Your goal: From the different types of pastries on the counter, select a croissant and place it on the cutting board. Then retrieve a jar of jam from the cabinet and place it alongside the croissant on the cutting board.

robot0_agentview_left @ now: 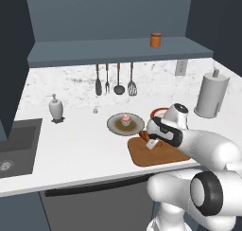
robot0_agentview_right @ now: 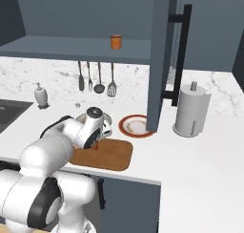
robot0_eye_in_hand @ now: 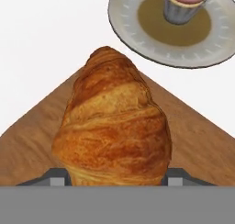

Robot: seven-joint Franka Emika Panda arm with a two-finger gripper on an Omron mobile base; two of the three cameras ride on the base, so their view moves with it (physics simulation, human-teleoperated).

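In the left base view my end effector (robot0_agentview_left: 150, 141) is low over the far-left corner of the cutting board (robot0_agentview_left: 163, 154), with the cupcake (robot0_agentview_left: 125, 119) on its grey plate (robot0_agentview_left: 115, 126) just behind, and the jar of jam (robot0_agentview_left: 155, 39) up on the cabinet ledge (robot0_agentview_left: 94, 52). The right base view shows the board lying on the white surface (robot0_agentview_right: 200, 155) beside a red-rimmed plate (robot0_agentview_right: 136, 125). In the hand view my fingers (robot0_eye_in_hand: 55, 179) clasp the croissant (robot0_eye_in_hand: 112, 126) above the board's corner.
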